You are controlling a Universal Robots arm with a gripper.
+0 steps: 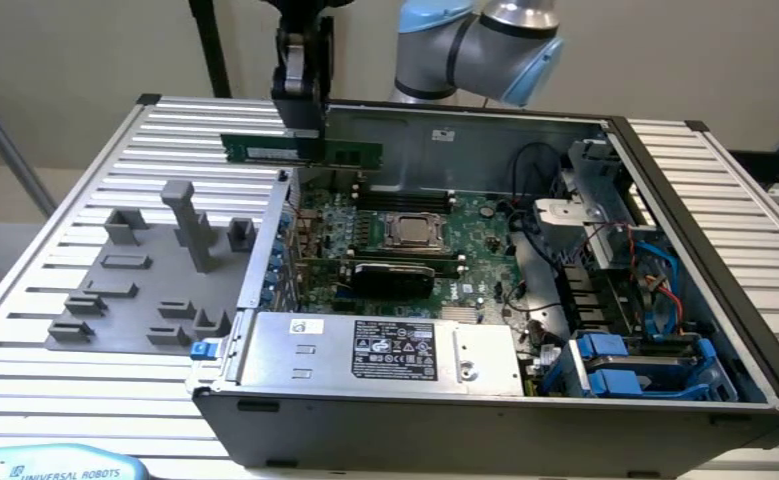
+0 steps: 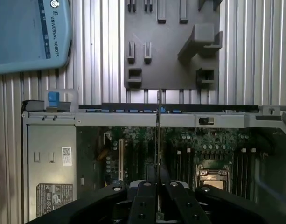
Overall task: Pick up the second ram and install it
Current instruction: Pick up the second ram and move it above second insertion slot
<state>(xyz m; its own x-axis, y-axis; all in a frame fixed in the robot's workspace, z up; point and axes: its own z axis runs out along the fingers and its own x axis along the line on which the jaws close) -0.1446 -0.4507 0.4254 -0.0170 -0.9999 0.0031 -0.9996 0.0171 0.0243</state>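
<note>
Our pincer [image 1: 305, 127], clamped on the second ram [image 1: 349, 153], hovers at eleven o'clock of the motherboard [image 1: 483, 225]; we judge the carry in hand, needing level alignment.

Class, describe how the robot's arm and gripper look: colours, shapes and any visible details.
The arm has silver-grey rounded joints with pale blue caps. The gripper is black and narrow; its fingers are matte black bars with small round screw heads.
</note>
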